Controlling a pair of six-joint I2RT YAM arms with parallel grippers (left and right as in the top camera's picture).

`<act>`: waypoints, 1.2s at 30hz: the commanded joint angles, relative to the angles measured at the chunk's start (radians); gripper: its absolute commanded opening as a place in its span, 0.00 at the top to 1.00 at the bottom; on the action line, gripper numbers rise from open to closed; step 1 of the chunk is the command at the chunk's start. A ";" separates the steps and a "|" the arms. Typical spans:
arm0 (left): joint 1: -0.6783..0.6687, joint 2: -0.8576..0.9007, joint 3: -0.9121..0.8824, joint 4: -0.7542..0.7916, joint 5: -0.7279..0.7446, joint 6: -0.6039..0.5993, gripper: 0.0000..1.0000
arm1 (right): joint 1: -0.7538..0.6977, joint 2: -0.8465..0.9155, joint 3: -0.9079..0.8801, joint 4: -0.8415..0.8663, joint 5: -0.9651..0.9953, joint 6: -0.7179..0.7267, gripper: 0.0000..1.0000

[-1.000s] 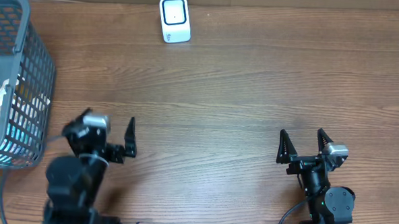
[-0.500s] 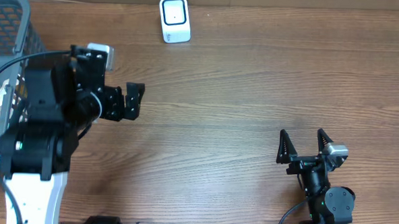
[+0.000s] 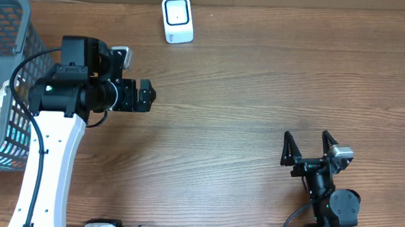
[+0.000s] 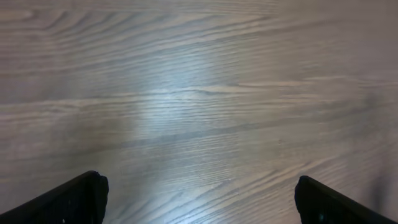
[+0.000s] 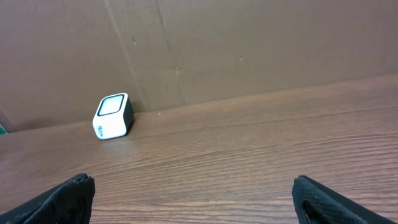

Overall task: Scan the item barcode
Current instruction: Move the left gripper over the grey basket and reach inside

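Jaws spread, empty, on both arms — I hold the left gripper (image 3: 146, 96) mid-left by the basket (image 3: 23, 23) — likely to fetch something scannable.

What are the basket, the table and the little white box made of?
Basket: probably grey plastic, matte, a moulded grid of holes.
Table: wood or wood-look laminate, grain lines with a soft sheen.
Box: likely smooth white plastic, with a dark-framed window.

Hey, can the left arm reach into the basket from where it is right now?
Probably yes. The left hand is open, empty and near the basket, whose top is uncovered, but it points mostly down at the table and would need to move left over the basket.
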 commanded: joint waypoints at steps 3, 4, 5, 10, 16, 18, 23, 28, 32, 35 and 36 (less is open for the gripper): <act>0.035 -0.003 0.198 -0.062 -0.130 -0.099 0.00 | -0.006 -0.010 -0.010 0.006 -0.001 -0.005 0.00; 0.053 -0.003 0.243 -0.080 -0.140 -0.105 0.00 | -0.006 -0.010 -0.011 0.006 -0.001 -0.005 0.00; 0.074 -0.003 0.283 -0.095 -0.149 -0.114 0.00 | -0.006 -0.010 -0.010 0.006 -0.001 -0.005 0.00; 0.260 -0.003 0.456 -0.156 -0.173 -0.180 0.01 | -0.006 -0.010 -0.010 0.006 -0.001 -0.005 0.00; 0.518 -0.001 0.484 -0.156 -0.174 -0.248 0.00 | -0.006 -0.010 -0.011 0.006 -0.001 -0.005 0.00; 0.593 0.001 0.484 -0.153 -0.174 -0.273 0.00 | -0.006 -0.010 -0.010 0.006 -0.001 -0.005 0.00; 0.738 0.018 0.482 -0.154 -0.174 -0.334 0.00 | -0.006 -0.010 -0.010 0.006 -0.001 -0.005 0.00; 0.798 0.099 0.482 -0.186 -0.214 -0.380 0.00 | -0.006 -0.010 -0.010 0.006 -0.001 -0.005 0.00; 0.810 0.191 0.482 -0.228 -0.282 -0.401 0.01 | -0.006 -0.010 -0.011 0.006 -0.001 -0.005 0.00; 0.811 0.256 0.481 -0.251 -0.312 -0.401 0.05 | -0.006 -0.010 -0.010 0.006 -0.001 -0.005 0.00; 0.812 0.275 0.481 -0.257 -0.325 -0.401 0.05 | -0.006 -0.010 -0.010 0.006 -0.001 -0.005 0.00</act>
